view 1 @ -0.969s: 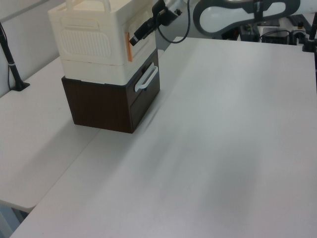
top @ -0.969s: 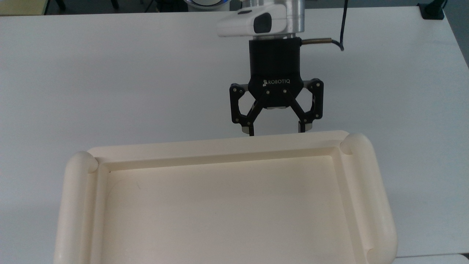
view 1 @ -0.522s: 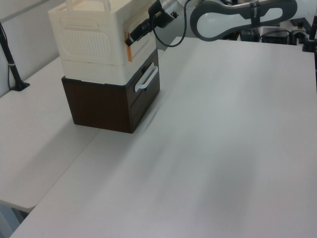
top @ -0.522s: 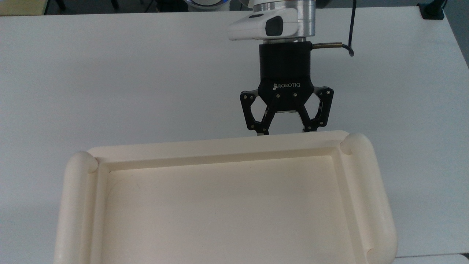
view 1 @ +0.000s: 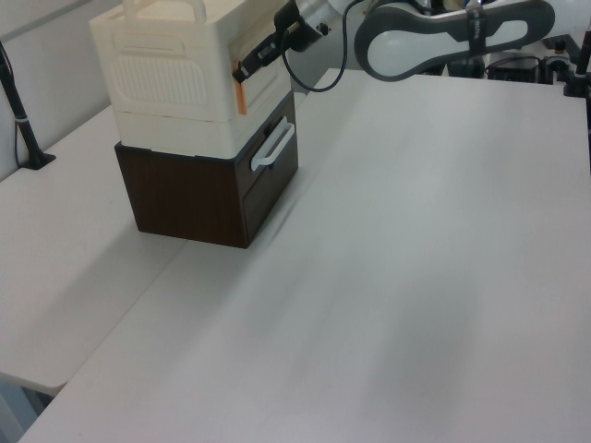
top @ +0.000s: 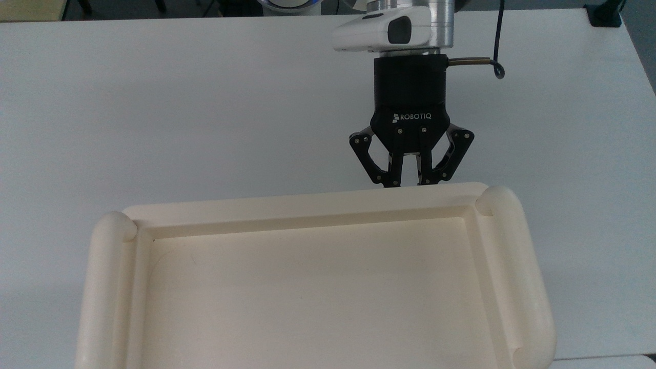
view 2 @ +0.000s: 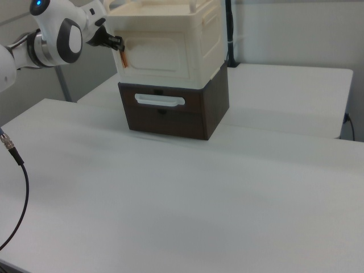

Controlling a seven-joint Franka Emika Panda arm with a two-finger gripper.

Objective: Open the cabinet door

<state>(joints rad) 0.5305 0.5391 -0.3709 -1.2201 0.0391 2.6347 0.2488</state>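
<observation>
Now gripper jaws pinch the copper handle at cabinet door edge, right view's upper left. Cabinet tray top bare, sits on dark drawer unit on counter.

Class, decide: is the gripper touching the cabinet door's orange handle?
Touching. In the right view the gripper meets the top of the orange handle with no gap; the left view agrees.
</observation>
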